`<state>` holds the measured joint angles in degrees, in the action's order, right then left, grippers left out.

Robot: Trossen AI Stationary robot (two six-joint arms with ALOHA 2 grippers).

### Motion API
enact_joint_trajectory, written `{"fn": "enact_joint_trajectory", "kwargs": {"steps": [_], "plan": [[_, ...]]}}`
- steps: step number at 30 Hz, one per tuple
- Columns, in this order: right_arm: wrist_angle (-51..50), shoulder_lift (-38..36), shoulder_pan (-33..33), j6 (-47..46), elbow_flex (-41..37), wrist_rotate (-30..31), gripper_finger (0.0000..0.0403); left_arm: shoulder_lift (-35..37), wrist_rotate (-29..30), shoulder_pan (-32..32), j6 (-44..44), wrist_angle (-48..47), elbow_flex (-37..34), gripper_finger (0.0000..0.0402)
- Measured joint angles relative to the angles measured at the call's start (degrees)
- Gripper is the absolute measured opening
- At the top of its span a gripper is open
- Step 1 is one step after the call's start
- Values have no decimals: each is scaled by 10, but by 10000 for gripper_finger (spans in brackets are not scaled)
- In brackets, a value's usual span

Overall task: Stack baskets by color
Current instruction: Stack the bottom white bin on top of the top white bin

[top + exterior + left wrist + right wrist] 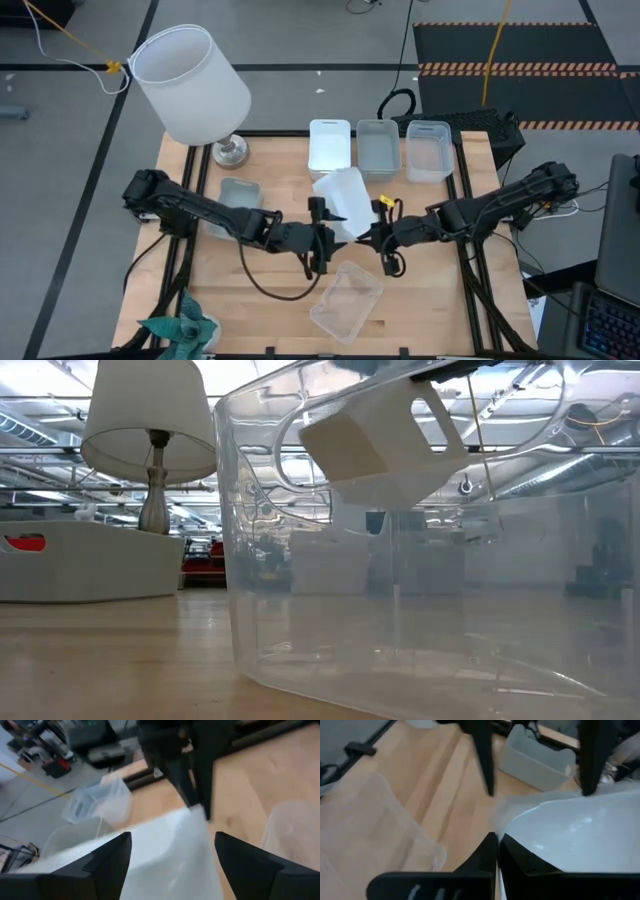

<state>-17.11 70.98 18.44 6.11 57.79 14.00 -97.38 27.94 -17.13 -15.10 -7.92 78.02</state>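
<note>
Both arms meet mid-table over a tilted white basket [342, 200], held up off the wood, just toward 12 o'clock of table centre. Right gripper [381, 236] sits at its 3 o'clock side, fingers clenched on the basket's rim, pinching the wall; in the right wrist view the two dark fingers [490, 851] meet on the white edge [570, 837]. Left gripper [322, 238] is at the basket's 9 o'clock side, released, fingers spread wide; in the left wrist view the fingers [107, 860] stand apart on either side of the white basket [170, 850], not pressing it. In the low view the white basket [380, 445] hangs tilted in the air behind the clear wall. A clear basket [347, 300] lies at 6 o'clock near the front edge, angled, close up in the low view [420, 590]. Along the 12 o'clock edge a row of three: white basket stack [329, 143], grey basket [378, 145], clear basket at back [428, 150], just beside each other. Another grey basket [238, 200] sits at 9 o'clock, partly under the left arm. Lamp [195, 80] with white shade stands at 11 o'clock corner. A green plant-like thing [182, 328] at 7 o'clock corner.
</note>
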Motion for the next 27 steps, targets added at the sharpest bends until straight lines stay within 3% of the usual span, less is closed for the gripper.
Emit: {"fn": "enact_joint_trajectory", "kwargs": {"steps": [12,23,27], "plan": [[5,45,0,134,0,-8,9,2,-173,39,49,-39,1,224],[29,52,0,184,0,-7,10,2,-192,46,63,-85,1,145],[29,52,0,201,0,-7,11,2,-226,54,68,-86,1,129]]}}
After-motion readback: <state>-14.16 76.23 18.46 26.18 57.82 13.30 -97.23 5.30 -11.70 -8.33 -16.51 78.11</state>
